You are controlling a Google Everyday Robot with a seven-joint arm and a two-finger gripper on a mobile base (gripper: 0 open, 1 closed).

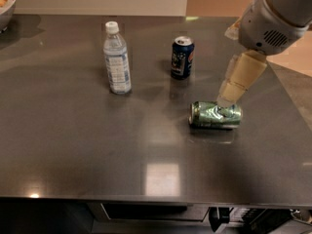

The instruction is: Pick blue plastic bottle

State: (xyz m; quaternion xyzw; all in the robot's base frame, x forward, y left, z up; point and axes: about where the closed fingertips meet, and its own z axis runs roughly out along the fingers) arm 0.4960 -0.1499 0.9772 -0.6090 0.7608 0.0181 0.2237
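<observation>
The blue plastic bottle (117,58) stands upright on the dark table (73,140), at the back left of the middle. It is clear, with a white cap and a pale blue-white label. My gripper (228,97) hangs from the white arm at the upper right and points down. Its tip is well above the right part of the green crushed can (215,115). The gripper is far to the right of the bottle and holds nothing that I can see.
A dark blue soda can (182,57) stands upright between the bottle and the gripper. The green can lies on its side. A bowl (6,5) sits at the table's far left corner. The table's front edge runs along the bottom.
</observation>
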